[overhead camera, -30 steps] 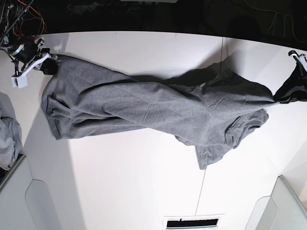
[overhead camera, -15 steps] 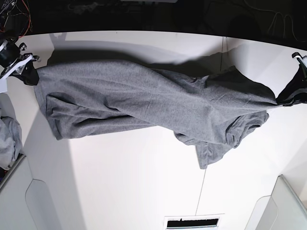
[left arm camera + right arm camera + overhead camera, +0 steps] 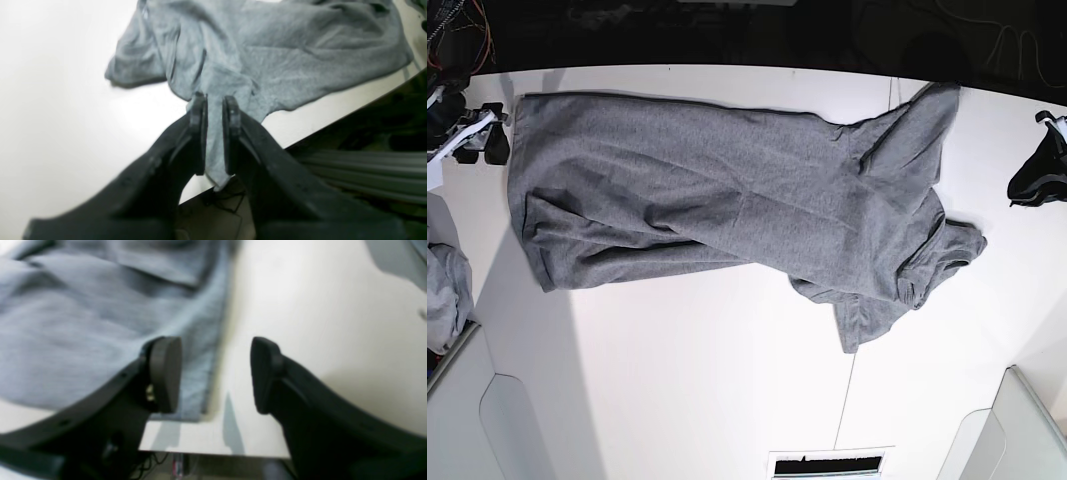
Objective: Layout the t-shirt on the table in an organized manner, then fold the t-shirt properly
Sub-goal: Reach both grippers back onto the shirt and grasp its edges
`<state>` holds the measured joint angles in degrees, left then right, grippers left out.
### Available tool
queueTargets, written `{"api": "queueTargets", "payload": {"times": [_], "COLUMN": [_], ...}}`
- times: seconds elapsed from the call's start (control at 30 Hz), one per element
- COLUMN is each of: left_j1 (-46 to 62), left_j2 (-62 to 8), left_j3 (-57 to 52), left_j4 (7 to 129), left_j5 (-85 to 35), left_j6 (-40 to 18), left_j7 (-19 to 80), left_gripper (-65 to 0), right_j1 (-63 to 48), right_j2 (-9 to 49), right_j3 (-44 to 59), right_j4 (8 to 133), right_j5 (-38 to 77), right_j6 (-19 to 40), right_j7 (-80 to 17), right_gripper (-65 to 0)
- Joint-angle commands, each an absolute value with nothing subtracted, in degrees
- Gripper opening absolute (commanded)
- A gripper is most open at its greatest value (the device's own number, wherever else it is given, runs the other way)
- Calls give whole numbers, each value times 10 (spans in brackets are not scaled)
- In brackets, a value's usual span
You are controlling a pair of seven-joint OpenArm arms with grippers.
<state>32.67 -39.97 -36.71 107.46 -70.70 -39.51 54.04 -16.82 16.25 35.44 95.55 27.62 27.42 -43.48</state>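
So the white table is taking up pretty much the whole base view, with a dark strip of room running behind its far edge and a lighter grey garment heap sitting off at the left side.

The t-shirt is lying stretched sideways across the far half of the table, its long axis running left to right in that view. The hem end is sitting near the left, the collar-and-sleeves end is bunching up on the right, and one sleeve is flopping down toward the near side.

The right gripper is hovering just beside the hem corner with its jaws standing wide apart and nothing between them; cloth is lying under its left pad, bare table under the other. The left gripper is hanging off the sleeve end, well apart from the cloth in the base view. Its jaws are showing only a narrow gap, and in its wrist view a strip of grey is lining up between them, but I honestly can't tell if it's pinching that or just looking down at it.

My guess: the right arm is way nearer its end, while the messy end lies inward from the left one.
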Motion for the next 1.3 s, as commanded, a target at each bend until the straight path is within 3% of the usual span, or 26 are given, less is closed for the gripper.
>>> {"api": "queueTargets", "payload": {"times": [0.0,0.2,0.33,0.4,0.5,0.7,0.87,1.13,1.27], "left_j1": [326,326,325,322,308,285,284,276,276], "left_j2": [-409,-398,-395,-389,-377,-367,-367,-367,-367], "left_j3": [-372,-372,-368,-354,-308,-198,-165,-161,-161], "left_j4": [1075,1072,1072,1072,1072,1072,1072,1072,1072], "left_j5": [-730,-759,-780,-784,-768,-665,-615,-614,-614], "left_j6": [-400,-400,-400,-400,-400,-400,-400,-400,-400], "left_j7": [530,530,529,529,527,485,434,433,433], "left_gripper": [-539,-428,-421,-421,-421,-421,-421,-421,-421], "right_j1": [-168,-167,-168,-167,-167,-163,-120,-2,6], "right_j2": [172,173,164,157,152,145,103,41,33], "right_j3": [358,337,333,332,332,332,332,240,184], "right_j4": [948,832,802,802,803,867,948,925,925], "right_j5": [285,348,371,377,423,480,477,369,325], "right_j6": [272,318,318,320,333,335,335,332,328], "right_j7": [-424,-425,-425,-425,-425,-429,-432,-407,-408], "right_gripper": [-321,-321,-328,-416,-650,-650,-650,-650,-388]}}
